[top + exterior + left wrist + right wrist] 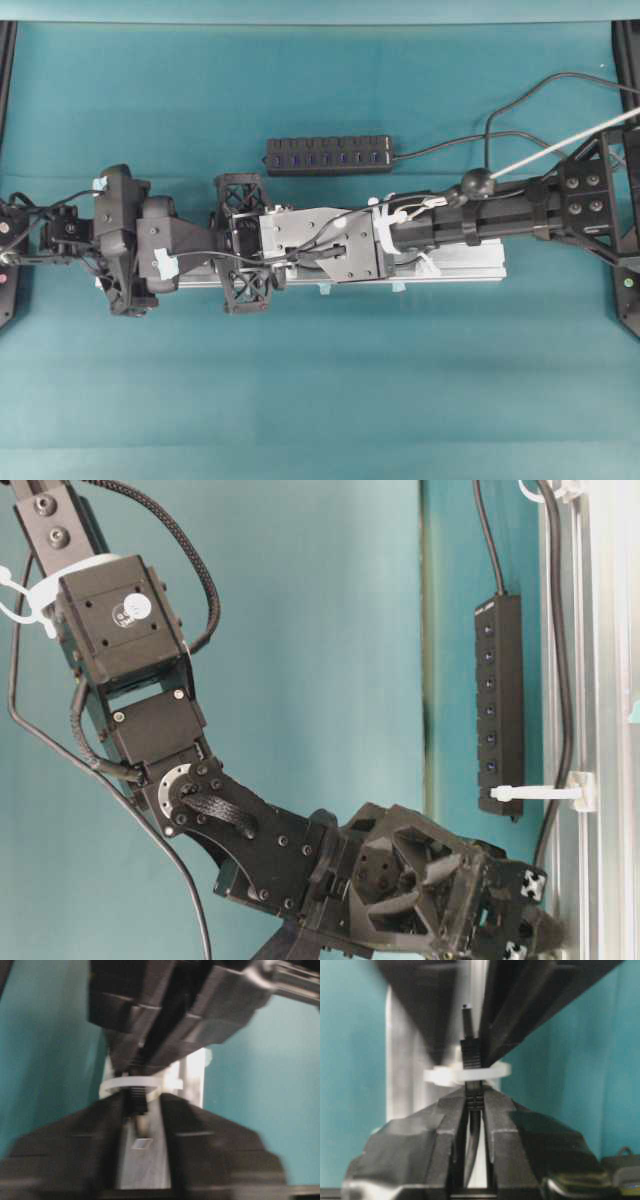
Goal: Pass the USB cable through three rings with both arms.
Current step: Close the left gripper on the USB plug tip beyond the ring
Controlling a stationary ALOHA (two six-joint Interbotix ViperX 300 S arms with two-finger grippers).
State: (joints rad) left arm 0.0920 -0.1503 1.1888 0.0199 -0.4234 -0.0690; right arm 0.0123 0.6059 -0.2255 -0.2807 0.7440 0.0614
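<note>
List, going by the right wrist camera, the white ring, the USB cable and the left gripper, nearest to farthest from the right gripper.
1. USB cable: clamped between the right gripper's fingers.
2. Ring: just past the fingertips, with the cable passing through it.
3. Left gripper: beyond the ring, at the top of the picture.

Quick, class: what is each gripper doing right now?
Left gripper: closing around the USB cable's plug at a ring; grip not confirmed.
Right gripper: shut on the USB cable.
</note>
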